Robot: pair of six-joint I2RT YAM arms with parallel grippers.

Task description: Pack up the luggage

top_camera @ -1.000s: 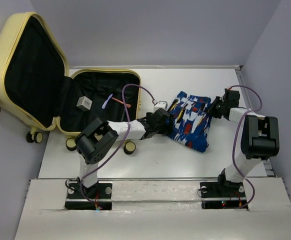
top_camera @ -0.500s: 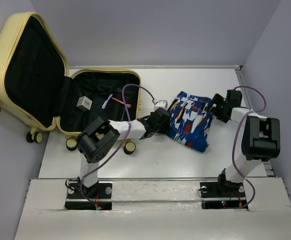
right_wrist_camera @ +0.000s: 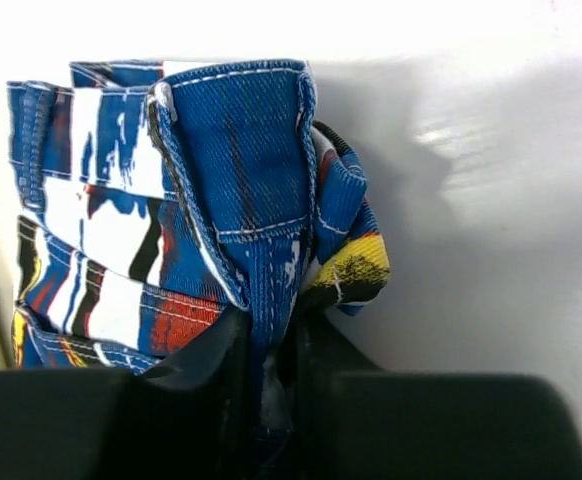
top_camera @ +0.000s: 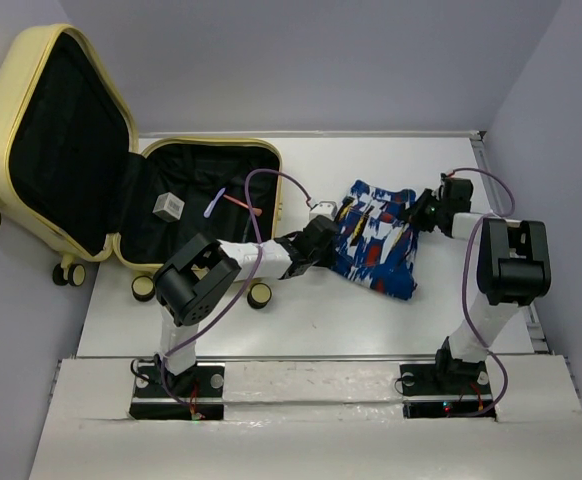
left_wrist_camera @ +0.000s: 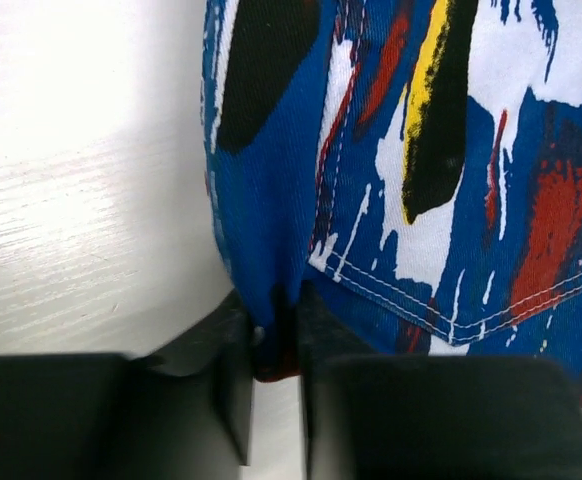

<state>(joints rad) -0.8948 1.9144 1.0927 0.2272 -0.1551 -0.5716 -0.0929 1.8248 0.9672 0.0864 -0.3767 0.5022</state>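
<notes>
While the luggage (top_camera: 201, 144) lies open behind the left gripper (top_camera: 333, 240), off past its wrist, packing is barely begun. A small box (top_camera: 168, 206) and a couple of thin bits sit on the black lining. The cloth (top_camera: 376, 245) is outside on the table (top_camera: 311, 320), stretched between the two grippers.

The left gripper's jaws are drawn almost together, pinching a fold at the cloth's edge right in front of it. The right gripper (top_camera: 418, 215) is likewise nipped down on a bunched fold at the opposite edge. Both grasps look made. What seems left is to lift the cloth, carry it across to the luggage and lay it inside, and probably to close the lid.

Against the frame a second earlier, the right gripper was already nearly shut at the cloth's edge and has moved a little inward. The cloth ahead of it is now bunched narrower. The left gripper sits at the same edge as before, its jaws pulled in from wide onto the fabric. The luggage and what lies in it have not moved.
</notes>
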